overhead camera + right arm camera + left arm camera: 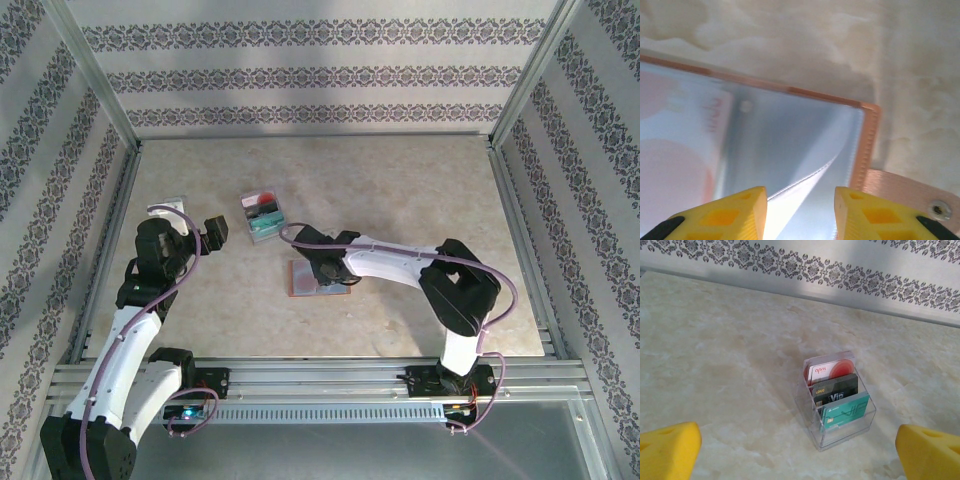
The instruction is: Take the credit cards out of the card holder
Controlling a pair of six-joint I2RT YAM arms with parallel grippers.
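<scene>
We see a pale marbled bench (pixel 420 180) from above, walled on three sides by patterned panels (pixel 320 70). Two white arms rise from its near edge. The left arm (pixel 125 335) bends up along the left side. The right arm (pixel 400 265) reaches across toward the middle of the bench.

A clear rack (pixel 264 215) stands upright on the bench, past the middle and just left of it. In the left wrist view the clear rack (pixel 837 407) holds three filed cards (pixel 840 390) in stepped slots: red and white at the back, black in the middle, teal in front.

The card holder (pixel 303 283) lies open and flat near the middle of the bench, nearer to us than the rack and well apart from it. Close up, the card holder (pixel 865 145) shows an orange-brown rim, grey-blue clear pockets and a strap with a snap (pixel 939 209). A pale credit card (pixel 675 155) with pink-red circles sits inside its left pocket.

The left gripper (pixel 215 232) hangs beside the rack. Its yellow fingers (pixel 667 450) are spread wide, with nothing between them.

The right gripper (pixel 800 215) is over the open holder. Its fingers (pixel 725 217) stand partly apart. A loose sleeve edge (pixel 805 177) lies in the gap, and we cannot tell whether it touches them.
</scene>
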